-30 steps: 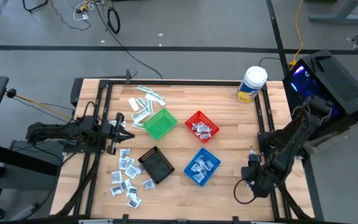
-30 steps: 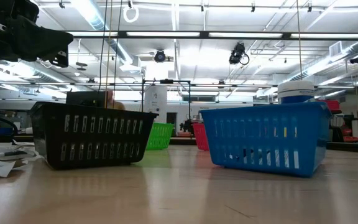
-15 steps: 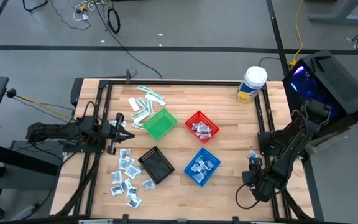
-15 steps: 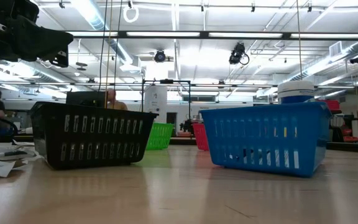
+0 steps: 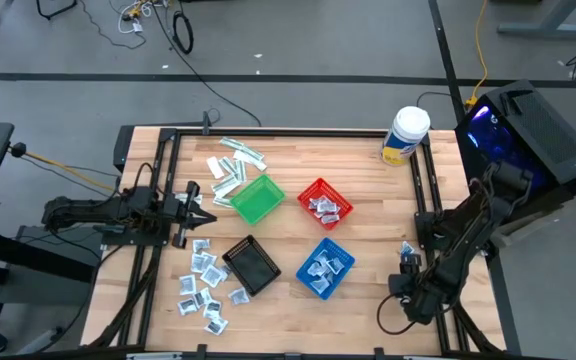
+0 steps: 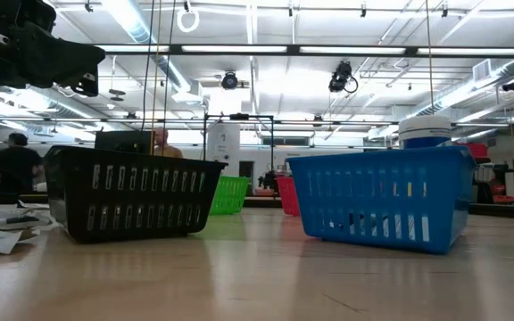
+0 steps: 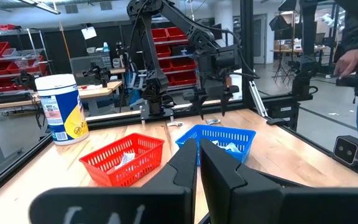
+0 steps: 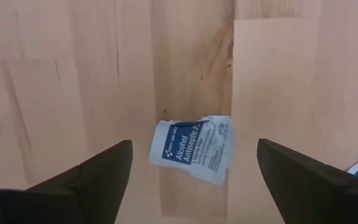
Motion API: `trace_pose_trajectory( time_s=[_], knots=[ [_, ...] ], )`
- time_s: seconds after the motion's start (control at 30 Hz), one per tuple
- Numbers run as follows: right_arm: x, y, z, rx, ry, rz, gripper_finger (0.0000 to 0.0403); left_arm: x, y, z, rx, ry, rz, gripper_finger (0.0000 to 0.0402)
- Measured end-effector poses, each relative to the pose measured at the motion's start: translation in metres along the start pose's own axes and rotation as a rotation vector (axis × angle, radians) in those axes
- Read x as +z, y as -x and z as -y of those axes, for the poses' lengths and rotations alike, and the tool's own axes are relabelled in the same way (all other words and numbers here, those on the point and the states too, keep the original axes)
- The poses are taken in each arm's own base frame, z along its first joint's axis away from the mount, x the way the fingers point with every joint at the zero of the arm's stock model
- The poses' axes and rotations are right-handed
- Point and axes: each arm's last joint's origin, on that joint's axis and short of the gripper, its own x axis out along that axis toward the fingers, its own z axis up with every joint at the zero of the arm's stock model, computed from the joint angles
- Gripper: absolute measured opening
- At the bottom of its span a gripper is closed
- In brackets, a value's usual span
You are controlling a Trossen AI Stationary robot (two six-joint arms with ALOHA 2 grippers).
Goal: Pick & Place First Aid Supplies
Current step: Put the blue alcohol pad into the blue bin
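One white-and-blue sachet lies flat on the wood near the table's right side. My right gripper hangs over it, pointing down and open, one finger on either side and clear of it; the left wrist view shows it too. More first aid supplies lie on the left: squarish sachets near the front and long strips farther back. My left gripper waits shut and level at the table's left.
Four small baskets stand mid-table: green, red, blue and black; the red and blue hold packets. A white-lidded tub stands at the far right. Bare wood lies around the lone sachet.
My right gripper has sunk a little toward the lone sachet, still pointing down. My left arm has kept still.
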Motion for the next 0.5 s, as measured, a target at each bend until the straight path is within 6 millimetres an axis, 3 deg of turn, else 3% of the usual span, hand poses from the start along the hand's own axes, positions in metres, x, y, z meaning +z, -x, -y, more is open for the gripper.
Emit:
trace_pose_trajectory(
  time_s=[0.5],
  knots=[
    [0.002, -0.018, -0.006, -0.031, 0.006, -0.029, 0.0348, 0.000, 0.000, 0.000, 0.000, 0.000, 0.000, 0.0025]
  ],
)
